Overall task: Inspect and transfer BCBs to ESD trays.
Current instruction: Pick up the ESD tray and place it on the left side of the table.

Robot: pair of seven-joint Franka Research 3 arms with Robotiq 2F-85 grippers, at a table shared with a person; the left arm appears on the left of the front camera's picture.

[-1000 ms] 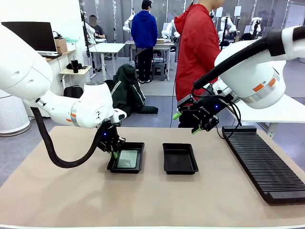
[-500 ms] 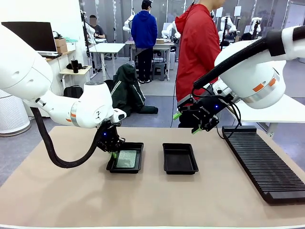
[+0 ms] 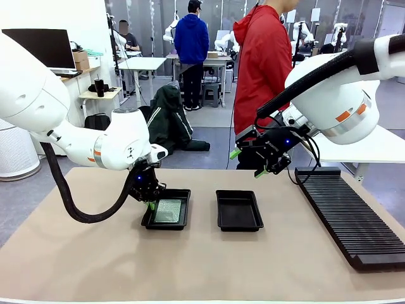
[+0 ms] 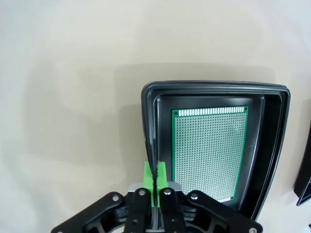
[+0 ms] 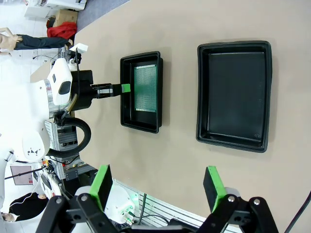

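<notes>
Front cam looks across table (image 3: 209, 266); L wrist close over left ESD tray (image 4: 214, 86); R wrist higher, sees it + right ESD tray (image 5: 233, 45).

I look across a tan bench (image 3: 63, 259) onto a grey floor (image 3: 215, 133). A white wall (image 3: 69, 16) takes the upper left of the frame, with a dark monitor (image 3: 39, 47) on a side desk (image 3: 81, 71) below it. White tables (image 3: 142, 63) stand farther back at upper centre, and another white table (image 3: 373, 151) stands at right. The light is bright and even.
</notes>
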